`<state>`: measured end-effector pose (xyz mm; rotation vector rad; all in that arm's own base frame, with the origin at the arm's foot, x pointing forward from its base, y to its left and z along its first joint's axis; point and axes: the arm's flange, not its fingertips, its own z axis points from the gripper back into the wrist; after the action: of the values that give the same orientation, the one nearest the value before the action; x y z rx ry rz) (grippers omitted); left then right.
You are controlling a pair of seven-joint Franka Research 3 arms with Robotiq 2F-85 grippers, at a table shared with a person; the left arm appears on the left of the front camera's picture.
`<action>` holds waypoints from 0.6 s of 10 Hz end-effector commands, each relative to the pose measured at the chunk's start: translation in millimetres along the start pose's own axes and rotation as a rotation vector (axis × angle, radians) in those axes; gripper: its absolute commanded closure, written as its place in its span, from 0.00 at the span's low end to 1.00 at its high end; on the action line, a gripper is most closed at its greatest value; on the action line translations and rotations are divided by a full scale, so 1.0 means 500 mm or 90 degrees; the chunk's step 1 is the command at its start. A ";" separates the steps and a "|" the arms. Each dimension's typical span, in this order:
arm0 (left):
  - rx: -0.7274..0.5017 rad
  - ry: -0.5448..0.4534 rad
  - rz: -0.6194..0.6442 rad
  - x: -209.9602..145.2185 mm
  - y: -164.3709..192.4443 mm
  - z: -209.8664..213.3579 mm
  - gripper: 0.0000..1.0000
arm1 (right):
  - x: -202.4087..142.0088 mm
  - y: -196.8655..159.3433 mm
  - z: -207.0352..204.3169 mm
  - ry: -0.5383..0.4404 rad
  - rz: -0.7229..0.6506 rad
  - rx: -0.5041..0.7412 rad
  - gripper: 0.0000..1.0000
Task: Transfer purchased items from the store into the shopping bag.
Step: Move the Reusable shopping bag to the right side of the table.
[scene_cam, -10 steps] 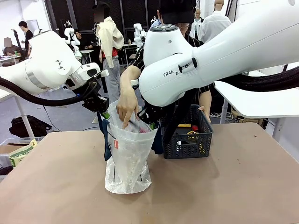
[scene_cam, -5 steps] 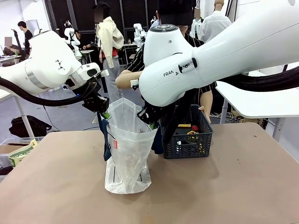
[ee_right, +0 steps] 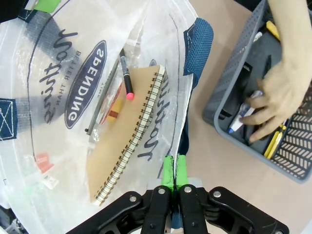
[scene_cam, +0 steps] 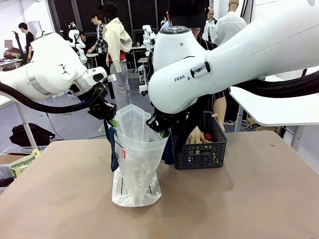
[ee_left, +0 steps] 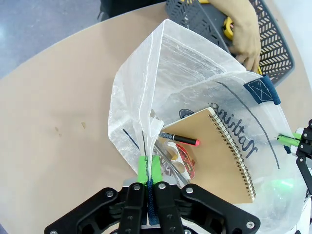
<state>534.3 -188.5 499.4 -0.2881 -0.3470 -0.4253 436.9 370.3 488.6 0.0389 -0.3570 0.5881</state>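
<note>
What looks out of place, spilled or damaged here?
Nothing stands out. The translucent whitish plastic bag stands upright, left gripper and right gripper pinching its rim open; a brown spiral notebook and black pen sit inside.

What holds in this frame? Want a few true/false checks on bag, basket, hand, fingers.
1. The left fingers and right fingers are both shut on the translucent whitish plastic shopping bag. True.
2. The person's hand is in the bag. False: it is in the dark grey lattice plastic basket.
3. A brown spiral-bound notebook is in the bag. True.
4. The basket stands at the bag's left. False: it stands to the robot's right of it.
</note>
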 end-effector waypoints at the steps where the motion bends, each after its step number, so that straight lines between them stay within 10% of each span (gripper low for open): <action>1: 0.002 -0.010 0.002 -0.005 0.002 0.006 1.00 | -0.008 -0.002 0.000 0.000 0.000 0.000 1.00; 6: 0.002 -0.010 0.002 -0.005 0.002 0.006 1.00 | -0.008 -0.002 0.000 0.000 0.000 0.000 1.00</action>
<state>534.4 -188.5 499.4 -0.2881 -0.3470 -0.4253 436.9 370.3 488.6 0.0389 -0.3570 0.5881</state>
